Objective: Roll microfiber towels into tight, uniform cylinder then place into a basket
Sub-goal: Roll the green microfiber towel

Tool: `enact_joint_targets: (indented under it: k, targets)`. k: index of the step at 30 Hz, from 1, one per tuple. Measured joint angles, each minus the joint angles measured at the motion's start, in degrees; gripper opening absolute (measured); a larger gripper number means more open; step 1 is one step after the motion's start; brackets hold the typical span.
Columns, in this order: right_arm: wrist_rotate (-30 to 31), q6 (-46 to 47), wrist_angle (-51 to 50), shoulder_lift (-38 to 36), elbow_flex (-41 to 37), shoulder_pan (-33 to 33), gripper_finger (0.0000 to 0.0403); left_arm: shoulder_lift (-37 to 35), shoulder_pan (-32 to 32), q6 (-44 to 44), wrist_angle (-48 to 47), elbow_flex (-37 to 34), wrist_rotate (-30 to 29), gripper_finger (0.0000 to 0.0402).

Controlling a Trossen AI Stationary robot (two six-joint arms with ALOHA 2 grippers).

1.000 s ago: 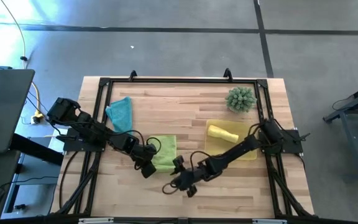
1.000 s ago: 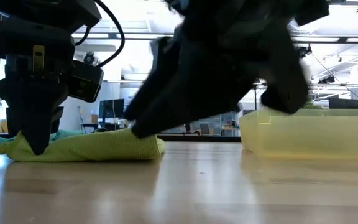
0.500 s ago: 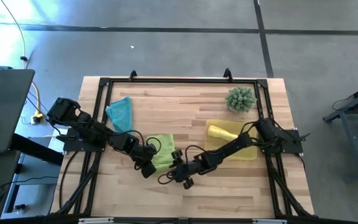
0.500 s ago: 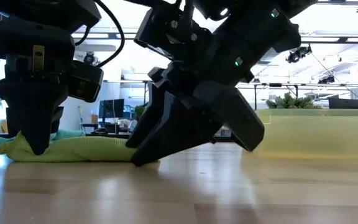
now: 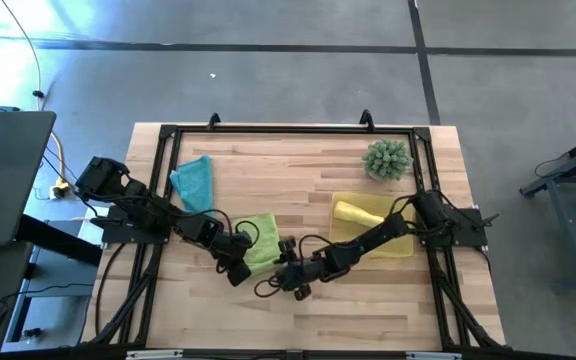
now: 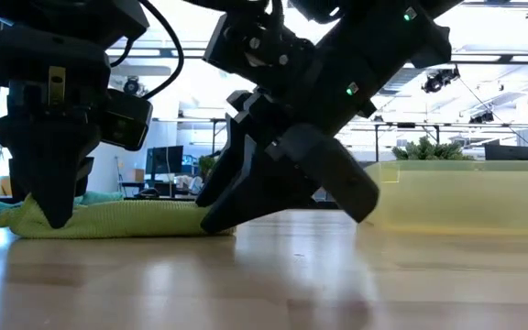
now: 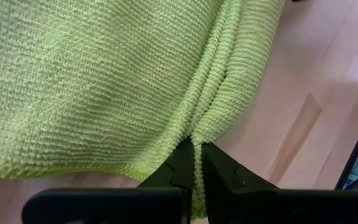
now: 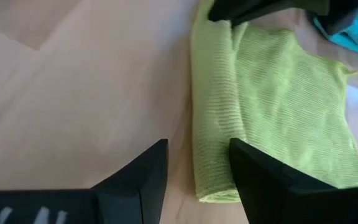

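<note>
Wooden tabletop (image 5: 298,175) under a black frame: your left gripper (image 7: 194,163) pinches the started roll at one end of the lime green towel (image 5: 260,243), fingers pressed together on the folded edge. Your right gripper (image 8: 197,165) is down at the cloth with its fingers spread astride the roll's other end, not yet closed.

The yellow towel (image 5: 358,213) already lies rolled in the basket (image 5: 404,247) near the right arm's base. The teal towel (image 5: 193,182) sits crumpled and well apart, toward the table's far left corner. The spiky green plant (image 5: 387,159) stands beyond the basket.

Your risk here is a lopsided roll. Only one end is held, and the fold looks loose and only a turn or so deep. If your right fingers close on the top layer alone, or land beside the edge on bare wood, that end probably lags and the cylinder cones or springs open.

Watch the arms too: both wrists crowd the same short edge, so a hurried approach could bump the left gripper and tug the cloth out of its pinch. Dragging the towel sideways would likely flatten the fold you have.
</note>
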Motion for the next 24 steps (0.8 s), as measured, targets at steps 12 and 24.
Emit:
enact_joint_targets:
  k: [12,24]
  targets:
    - [-0.3,0.0,-0.7,0.4,0.0,-2.5,0.0163,0.0,0.0,0.0,0.2,0.0,0.0,0.0008]
    - [3.5,0.9,-14.1,-4.2,0.5,-1.9,0.0144,0.0,0.0,0.0,0.3,0.0,0.0,0.0008]
